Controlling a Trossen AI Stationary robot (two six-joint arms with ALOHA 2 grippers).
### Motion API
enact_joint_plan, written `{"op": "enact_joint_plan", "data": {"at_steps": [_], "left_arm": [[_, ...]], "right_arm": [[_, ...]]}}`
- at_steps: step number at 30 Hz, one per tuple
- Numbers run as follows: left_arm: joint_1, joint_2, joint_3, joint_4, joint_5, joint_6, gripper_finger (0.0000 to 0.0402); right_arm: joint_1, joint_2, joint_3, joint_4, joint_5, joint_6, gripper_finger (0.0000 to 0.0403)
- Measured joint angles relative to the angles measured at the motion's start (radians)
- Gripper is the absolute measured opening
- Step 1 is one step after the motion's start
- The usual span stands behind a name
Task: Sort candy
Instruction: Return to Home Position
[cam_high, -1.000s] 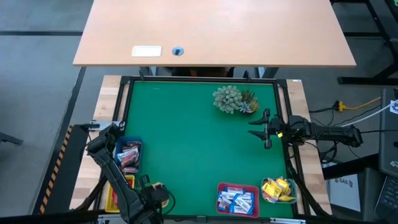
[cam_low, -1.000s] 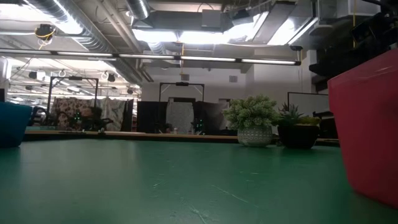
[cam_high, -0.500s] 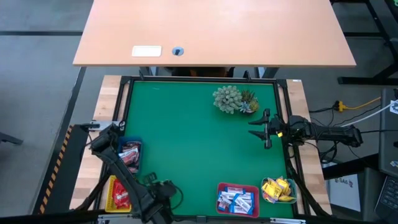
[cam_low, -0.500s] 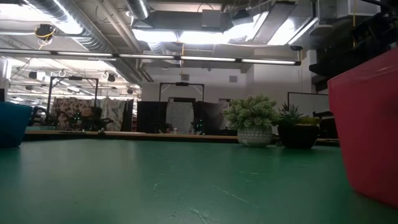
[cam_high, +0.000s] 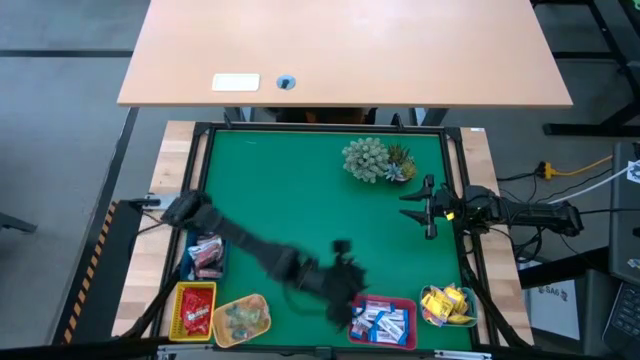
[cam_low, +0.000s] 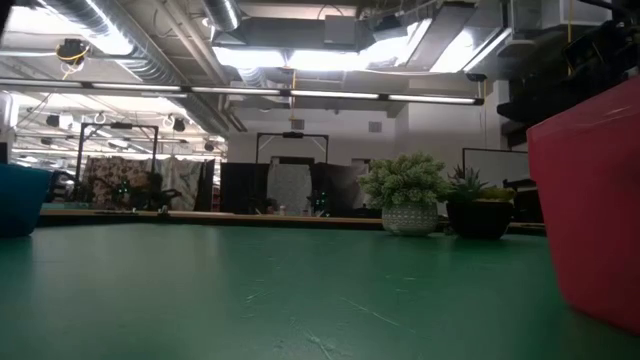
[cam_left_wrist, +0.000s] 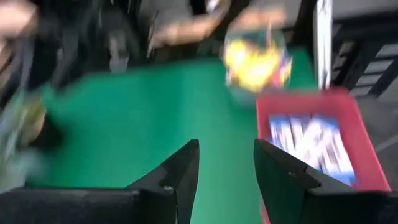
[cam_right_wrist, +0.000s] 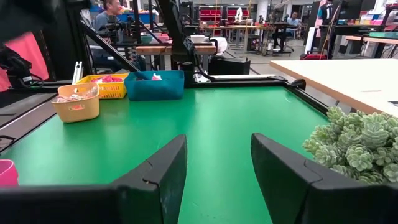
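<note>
Candy lies jumbled, axes mixed.

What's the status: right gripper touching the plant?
Apart. The high view shows bare green mat between the right gripper and the plant.

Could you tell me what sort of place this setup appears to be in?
Probably a robotics lab or workshop hall: exposed ceiling ducts and strip lights overhead, workbenches in the room behind, and a framed green table set up for robot work.
</note>
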Motion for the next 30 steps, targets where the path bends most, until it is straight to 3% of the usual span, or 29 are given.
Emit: {"op": "enact_joint_plan", "data": {"at_steps": [3,7,10,15,19,23,30], "left_arm": [[0.117,0.000,0.000,0.164,0.171,0.180,0.0140],[0.257,0.000,0.000,0.252,0.278,0.276,0.0140],[0.347,-0.006,0.000,0.192,0.345,0.305,0.0140],[0.476,-0.021,0.000,0.059,0.709,0.316,0.0140],[0.543,-0.027,0.000,-0.009,0.911,0.330,0.0140],[0.562,-0.049,0.000,-0.053,0.922,0.331,0.0140],[0.528,-0.163,0.000,-0.180,0.681,0.364,0.0140]], "right_arm": [[0.000,0.000,0.000,0.000,0.000,0.000,0.0179],[0.000,0.000,0.000,0.000,0.000,0.000,0.0179],[0.000,0.000,0.000,0.000,0.000,0.000,0.0179],[0.000,0.000,0.000,0.000,0.000,0.000,0.0179],[0.000,0.000,0.000,0.000,0.000,0.000,0.0179],[0.000,0.000,0.000,0.000,0.000,0.000,0.0179],[0.000,0.000,0.000,0.000,0.000,0.000,0.0179]]}}
